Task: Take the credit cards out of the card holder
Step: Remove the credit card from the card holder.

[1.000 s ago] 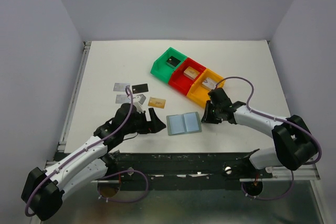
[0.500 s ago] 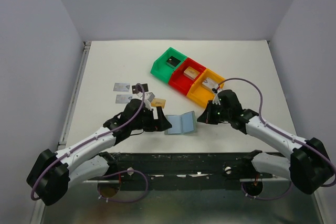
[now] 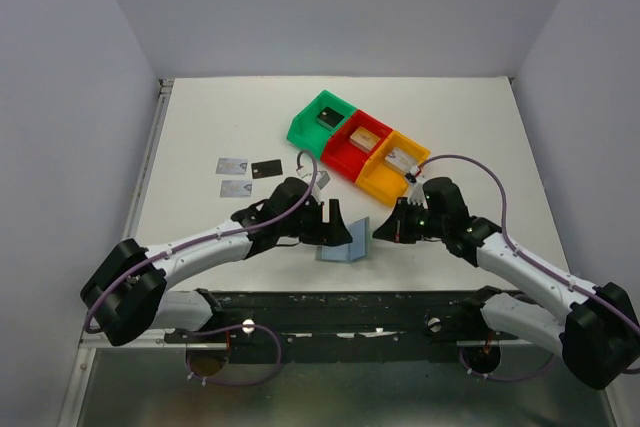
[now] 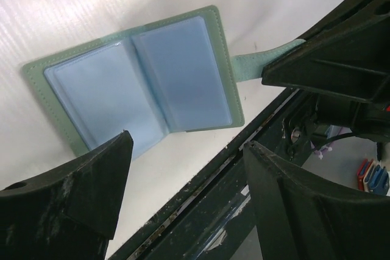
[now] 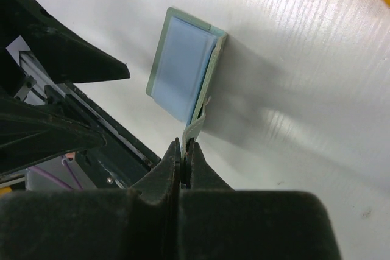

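The card holder (image 3: 347, 243) lies near the table's front edge, its right panel tipped up. My right gripper (image 3: 380, 233) is shut on its strap tab (image 5: 194, 127). In the left wrist view the holder (image 4: 140, 83) is spread open, and no card shows in its pale blue pockets. My left gripper (image 3: 334, 222) hangs open just over the holder's left side, with nothing between its fingers. Out on the table lie credit cards: a silver one (image 3: 232, 165), a black one (image 3: 266, 169) and another silver one (image 3: 235, 188). The left arm hides the table beside them.
Green (image 3: 306, 130), red (image 3: 340, 159) and orange (image 3: 375, 185) bins stand in a diagonal row behind the holder, each with a small item inside. The black front rail (image 3: 350, 302) runs just below the holder. White walls enclose the table.
My right gripper has shut on the holder's strap and raised its right panel. My left arm has swung right until its open fingers are over the holder, covering the gold card that lay beside it.
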`<action>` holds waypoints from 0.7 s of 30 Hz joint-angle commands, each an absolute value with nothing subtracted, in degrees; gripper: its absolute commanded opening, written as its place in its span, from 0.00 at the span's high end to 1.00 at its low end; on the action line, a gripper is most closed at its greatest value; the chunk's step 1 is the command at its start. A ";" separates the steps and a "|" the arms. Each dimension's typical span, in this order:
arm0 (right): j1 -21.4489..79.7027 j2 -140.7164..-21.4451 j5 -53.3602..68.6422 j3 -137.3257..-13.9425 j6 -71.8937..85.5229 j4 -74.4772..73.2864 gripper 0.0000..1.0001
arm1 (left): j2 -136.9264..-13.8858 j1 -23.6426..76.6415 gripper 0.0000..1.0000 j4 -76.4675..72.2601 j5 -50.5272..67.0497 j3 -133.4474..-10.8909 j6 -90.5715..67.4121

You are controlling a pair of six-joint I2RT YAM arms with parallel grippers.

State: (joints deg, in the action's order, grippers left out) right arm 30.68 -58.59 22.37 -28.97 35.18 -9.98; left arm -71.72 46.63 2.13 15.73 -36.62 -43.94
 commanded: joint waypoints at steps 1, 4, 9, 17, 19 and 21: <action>30.76 -57.83 23.55 -30.14 36.21 -9.40 1.00 | -74.79 47.64 0.15 0.53 16.61 -39.99 -42.27; 30.85 -58.53 24.95 -30.85 36.39 -8.70 1.00 | -76.20 47.81 0.15 0.35 16.70 -40.17 -42.45; 30.94 -59.68 26.80 -30.76 37.35 -7.12 1.00 | -79.97 48.87 0.15 -0.70 16.96 -42.71 -41.31; 30.85 -58.54 27.25 -31.11 37.44 -8.35 1.00 | -85.77 50.10 0.16 -0.17 17.05 -47.19 -39.29; 30.85 -58.27 27.07 -31.11 37.27 -8.79 1.00 | -86.83 50.36 0.17 1.84 16.79 -47.98 -38.85; 30.85 -58.10 26.98 -31.03 37.35 -8.88 1.00 | -87.45 50.62 0.19 2.20 16.52 -48.25 -38.67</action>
State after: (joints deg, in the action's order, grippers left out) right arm 30.70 -59.13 25.47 -29.71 36.69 -8.78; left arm -85.91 49.80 0.73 16.14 -46.50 -40.34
